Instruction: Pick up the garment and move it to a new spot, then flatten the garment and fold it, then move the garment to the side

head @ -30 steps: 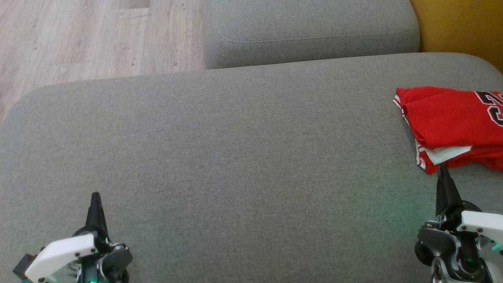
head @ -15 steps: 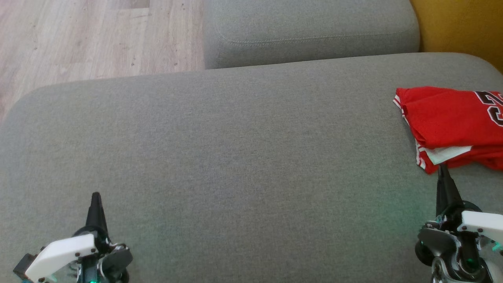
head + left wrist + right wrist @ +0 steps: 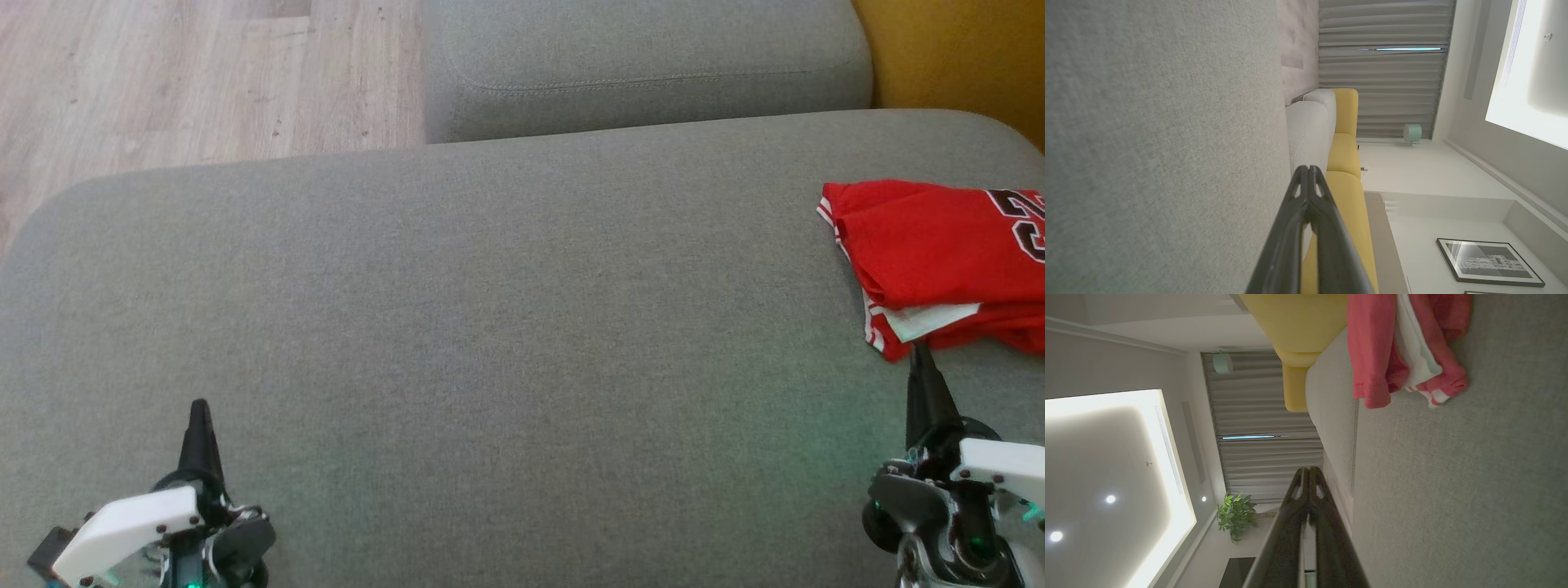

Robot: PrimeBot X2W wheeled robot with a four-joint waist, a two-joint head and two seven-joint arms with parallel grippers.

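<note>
The left claw [image 3: 198, 407] is held closed, empty, over the grey sofa cushion [image 3: 490, 310]. At far right the folded red jersey [image 3: 931, 245] is laid lengthwise left-to-right, its black numerals cut off by the frame. The closed right claw [image 3: 919, 349] is seen just beside its hem.

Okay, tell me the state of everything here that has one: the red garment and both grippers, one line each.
red garment: loosely folded, lying at the right side of the grey cushion, not held.
left gripper: shut, empty, over bare cushion.
right gripper: shut, empty, tip pointing at the garment's near edge, not gripping it.
</note>
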